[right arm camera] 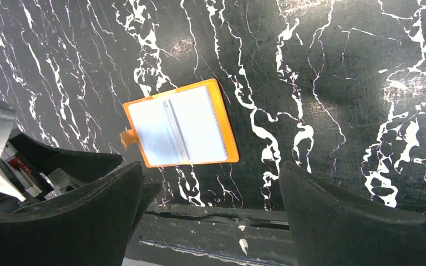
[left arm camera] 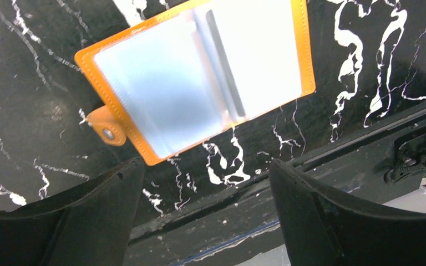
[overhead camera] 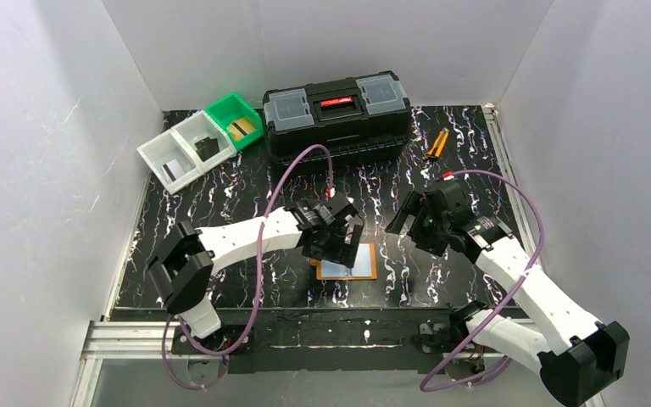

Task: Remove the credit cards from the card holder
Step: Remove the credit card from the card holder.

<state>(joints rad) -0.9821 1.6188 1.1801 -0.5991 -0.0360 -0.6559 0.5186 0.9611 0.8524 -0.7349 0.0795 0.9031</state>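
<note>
1. The small flat orange folding card holder with clear bluish plastic pockets (overhead camera: 358, 270) is laid open, pockets up, on the black white-veined bench (overhead camera: 246, 186), near its front edge.
2. Whether any credit cards are in the pale pockets cannot be told. A gold-tan card (overhead camera: 241, 128) appears to lie in the small green bin (overhead camera: 223, 108).
3. The left end effector (left arm camera: 205, 166) is held just above the holder, released and empty. The right end effector (right arm camera: 211, 166) is held near it, likewise released.
4. For a clean pull, the orange border is best pinned by one end effector while a card edge is pinched at the pocket mouth and slid out flat. Otherwise the light holder is likely to be dragged along.
</note>
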